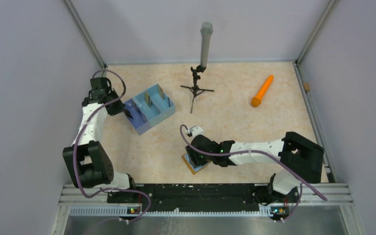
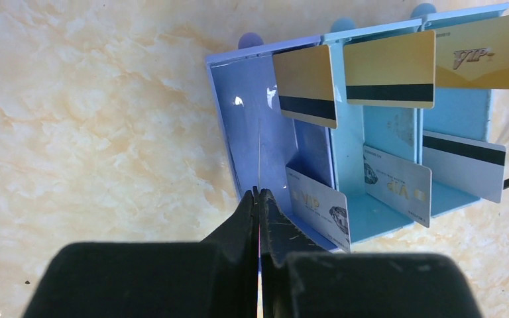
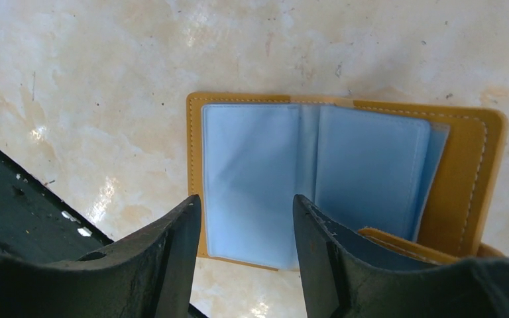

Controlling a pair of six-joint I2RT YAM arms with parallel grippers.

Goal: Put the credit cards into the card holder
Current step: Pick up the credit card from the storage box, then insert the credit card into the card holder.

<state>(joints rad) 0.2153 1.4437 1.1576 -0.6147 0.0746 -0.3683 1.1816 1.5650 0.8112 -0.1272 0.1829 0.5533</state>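
Observation:
Several credit cards, gold ones with a dark stripe and silver-white ones, lean upright in a blue divided tray. My left gripper is at the tray's leftmost compartment, shut on a thin card seen edge-on. From above, that left gripper sits at the tray's left end. The card holder lies flat and open on the table, its pale blue pockets facing up. My right gripper hovers open over its left pocket page, fingers either side and nothing held. In the top view the right gripper covers most of the card holder.
An orange cone-shaped stick lies at the back right. A small black tripod carrying a grey cylinder stands at the back middle. The black rail with the arm bases runs just in front of the holder. Walls close in three sides.

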